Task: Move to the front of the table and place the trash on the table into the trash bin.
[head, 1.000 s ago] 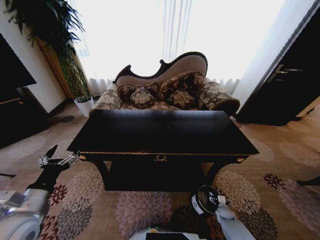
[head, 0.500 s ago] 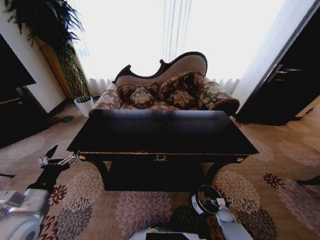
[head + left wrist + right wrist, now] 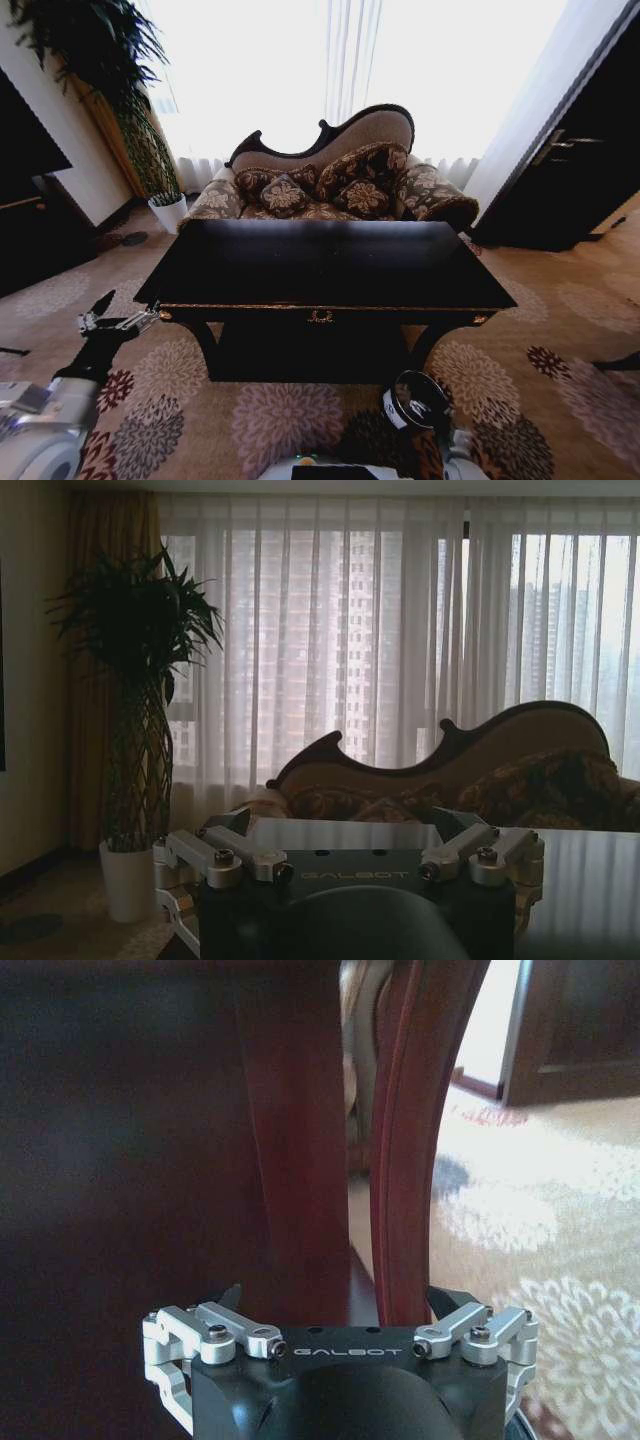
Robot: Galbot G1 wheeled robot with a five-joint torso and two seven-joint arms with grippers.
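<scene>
The glossy black table point(image 3: 320, 262) with gold trim stands straight ahead, its front edge facing me. The trash is out of view; the dark tabletop shows no wads. On the carpet below the table's front right sits the small dark trash bin point(image 3: 415, 400) with a pale rim. My left gripper point(image 3: 122, 310) hangs open and holds nothing, just off the table's front left corner. In the right wrist view, my right gripper point(image 3: 340, 1300) is low and open, facing a carved table leg point(image 3: 400, 1160) at close range.
A patterned sofa point(image 3: 320, 180) stands behind the table, with bright curtained windows beyond it. A potted plant point(image 3: 165, 210) is at the back left, a dark door point(image 3: 580, 170) at the right and a black TV cabinet point(image 3: 30, 220) at the left. Floral carpet surrounds the table.
My right arm has sunk back from beside the trash bin toward the bottom edge of the head view. The left arm and the camera have stayed still.
</scene>
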